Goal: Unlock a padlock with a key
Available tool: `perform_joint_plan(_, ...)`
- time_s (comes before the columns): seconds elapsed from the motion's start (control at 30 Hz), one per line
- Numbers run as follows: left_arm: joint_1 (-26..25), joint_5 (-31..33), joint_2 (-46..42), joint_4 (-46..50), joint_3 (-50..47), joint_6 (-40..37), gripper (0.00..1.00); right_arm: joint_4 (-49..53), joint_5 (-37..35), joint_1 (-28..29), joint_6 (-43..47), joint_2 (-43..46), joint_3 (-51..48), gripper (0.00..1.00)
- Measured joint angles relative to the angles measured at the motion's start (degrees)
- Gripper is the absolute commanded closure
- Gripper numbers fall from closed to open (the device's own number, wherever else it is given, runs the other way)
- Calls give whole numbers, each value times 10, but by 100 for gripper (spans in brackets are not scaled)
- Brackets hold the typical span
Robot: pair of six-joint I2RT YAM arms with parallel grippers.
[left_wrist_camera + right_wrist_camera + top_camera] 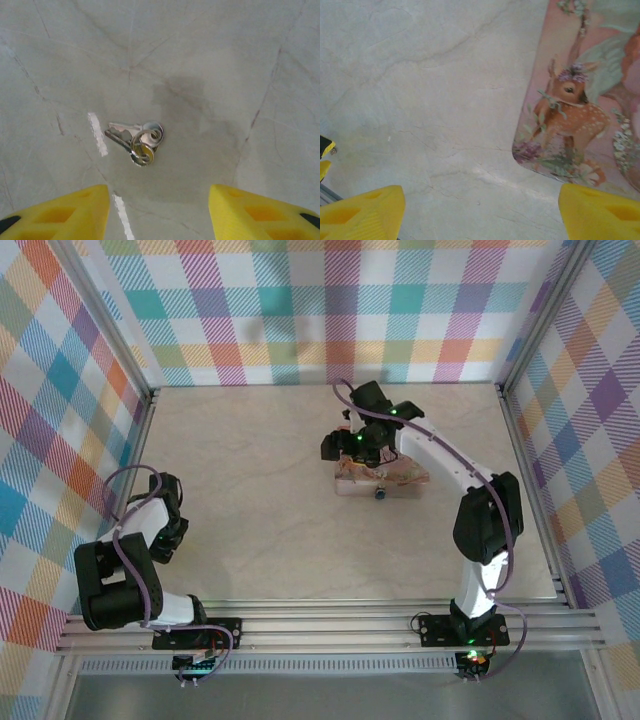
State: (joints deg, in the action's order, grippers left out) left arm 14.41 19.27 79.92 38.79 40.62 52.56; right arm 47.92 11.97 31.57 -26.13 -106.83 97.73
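Hovering, left gripper jaws apart and empty, above keys lying crosswise just ahead, at the left.

Up high behind both arm bases, looking down on the whole table from far off. Down at the left gripper, facing the tabletop from very close, keys just ahead of the fingertips. Equally close at the right gripper, tin box ahead and rightward. Sharing that box with the overhead view.
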Motion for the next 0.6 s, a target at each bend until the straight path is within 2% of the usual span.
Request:
perform_joint_plan(0.4, 57, -12, 45, -32, 7, -44, 48, 8, 1, 9, 0, -55, 49, 20)
perform_joint_plan(0.6, 59, -24, 69, -26, 27, -59, 57, 13, 2, 11, 0, -59, 49, 20)
